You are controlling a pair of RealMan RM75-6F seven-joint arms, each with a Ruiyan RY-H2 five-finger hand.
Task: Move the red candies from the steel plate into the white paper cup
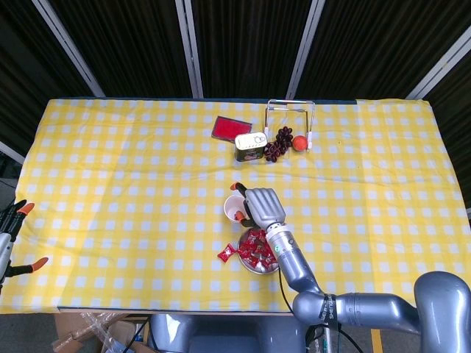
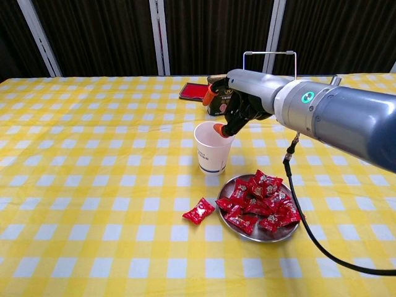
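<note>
Grey robot hand [image 2: 238,105], orange fingertips [image 2: 218,129]

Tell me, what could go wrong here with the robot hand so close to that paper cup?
The right robot hand hovers at the rim of the white paper cup; the cup looks light, so a nudge might tip it. One red candy lies on the tablecloth beside the steel plate and could get left behind. The other red candies are heaped, so a grab might knock more off.

Showing: white paper cup [image 2: 212,150] ×1 | round steel plate [image 2: 263,234] ×1 | loose red wrapped candy on cloth [image 2: 198,211] ×1 | dark tin can [image 1: 250,147] ×1
</note>
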